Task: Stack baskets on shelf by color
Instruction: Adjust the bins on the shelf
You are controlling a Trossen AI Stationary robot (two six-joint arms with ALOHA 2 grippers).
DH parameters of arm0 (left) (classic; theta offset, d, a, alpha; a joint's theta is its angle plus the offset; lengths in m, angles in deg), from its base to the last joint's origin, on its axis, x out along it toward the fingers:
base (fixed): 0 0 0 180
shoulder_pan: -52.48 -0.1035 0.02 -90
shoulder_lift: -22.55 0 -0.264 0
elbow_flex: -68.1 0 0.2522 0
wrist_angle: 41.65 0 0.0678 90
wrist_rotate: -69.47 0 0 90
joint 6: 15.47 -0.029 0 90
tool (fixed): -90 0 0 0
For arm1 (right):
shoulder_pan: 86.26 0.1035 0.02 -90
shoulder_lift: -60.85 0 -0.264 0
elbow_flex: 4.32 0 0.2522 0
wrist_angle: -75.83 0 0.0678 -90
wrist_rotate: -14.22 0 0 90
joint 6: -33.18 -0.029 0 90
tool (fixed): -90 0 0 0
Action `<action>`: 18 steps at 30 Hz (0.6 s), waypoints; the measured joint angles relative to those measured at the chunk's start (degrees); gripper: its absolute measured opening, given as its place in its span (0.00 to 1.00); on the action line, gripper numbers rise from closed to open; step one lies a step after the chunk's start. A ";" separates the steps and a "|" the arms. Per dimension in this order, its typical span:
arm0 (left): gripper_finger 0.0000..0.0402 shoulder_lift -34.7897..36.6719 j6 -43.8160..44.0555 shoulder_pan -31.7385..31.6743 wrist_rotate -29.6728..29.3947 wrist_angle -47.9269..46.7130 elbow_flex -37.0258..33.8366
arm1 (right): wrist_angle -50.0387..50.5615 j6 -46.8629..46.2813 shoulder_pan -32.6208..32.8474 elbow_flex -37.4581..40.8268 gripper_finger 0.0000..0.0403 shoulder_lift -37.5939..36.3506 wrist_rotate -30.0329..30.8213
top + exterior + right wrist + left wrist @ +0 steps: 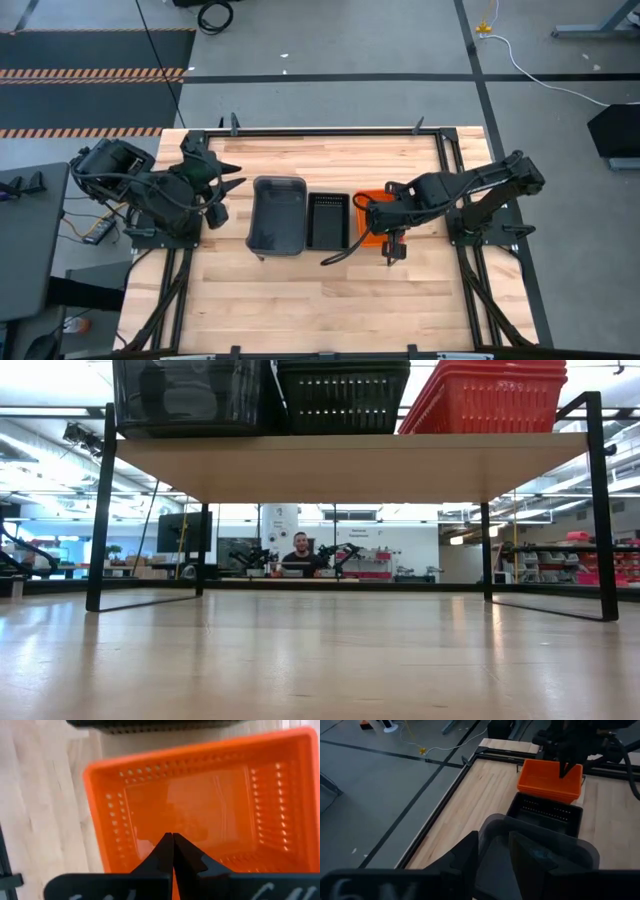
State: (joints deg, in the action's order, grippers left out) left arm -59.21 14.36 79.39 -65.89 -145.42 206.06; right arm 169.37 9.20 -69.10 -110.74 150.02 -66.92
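Observation:
Three stacks of baskets stand side by side on the light-wood shelf (350, 465): grey baskets (278, 215), black perforated ones (328, 220) and orange ones (368, 202). The low view shows them on the board, grey (190, 395), black (343, 395) and orange (490, 400). My right gripper (172, 837) is shut and points down into the top orange basket (200, 805), also seen as the right gripper (565, 770) in the left wrist view. My left gripper (495, 855) is open, raised just left of the grey stack (540, 855). My right gripper comes from above with shut fingers (162, 852) over the inside of the top orange basket, near one of its walls (150, 862). Whether the fingertips touch the basket, I cannot tell.
The shelf stands on thin black legs (100, 510) at the middle of the wooden table (320, 300). Bare wood lies near and far of it. A black frame rail (330, 130) runs along the far edge. A person sits in the room behind (300, 550).

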 joint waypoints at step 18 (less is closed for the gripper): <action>0.29 0.00 0.76 1.69 -0.03 0.00 0.00 | -7.83 -0.41 2.44 0.00 0.02 0.96 -6.19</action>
State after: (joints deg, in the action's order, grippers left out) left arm -59.21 15.12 81.08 -65.92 -145.42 206.06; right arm 161.55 8.78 -66.66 -110.74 150.98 -73.11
